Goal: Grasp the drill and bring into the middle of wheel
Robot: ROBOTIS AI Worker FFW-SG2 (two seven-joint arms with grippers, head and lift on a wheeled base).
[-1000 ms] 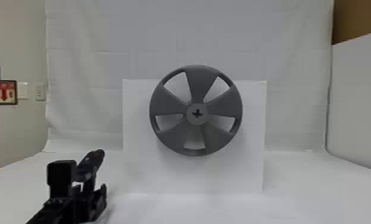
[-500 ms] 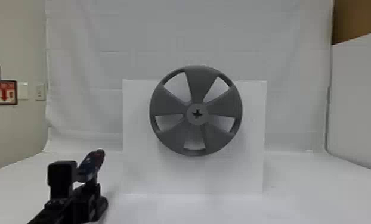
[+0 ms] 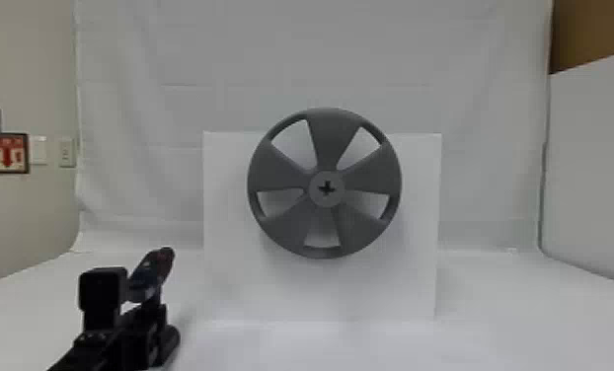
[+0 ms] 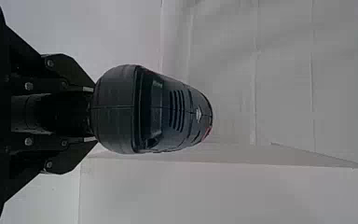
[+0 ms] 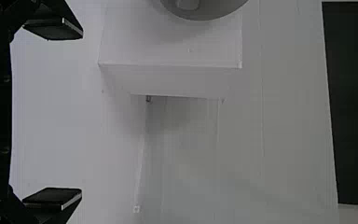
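Clasping the drill [image 4: 168, 109] between 2 fingers [image 4: 67, 70] (left gripper [image 3: 150, 311]).

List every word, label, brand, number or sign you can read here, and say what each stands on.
No words or numbers are readable.
Red-and-white sign on the wall at the left: a downward arrow shows; its lettering is too small.
Drill: a small pale mark, too small to read.
Wheel: no lettering seen.
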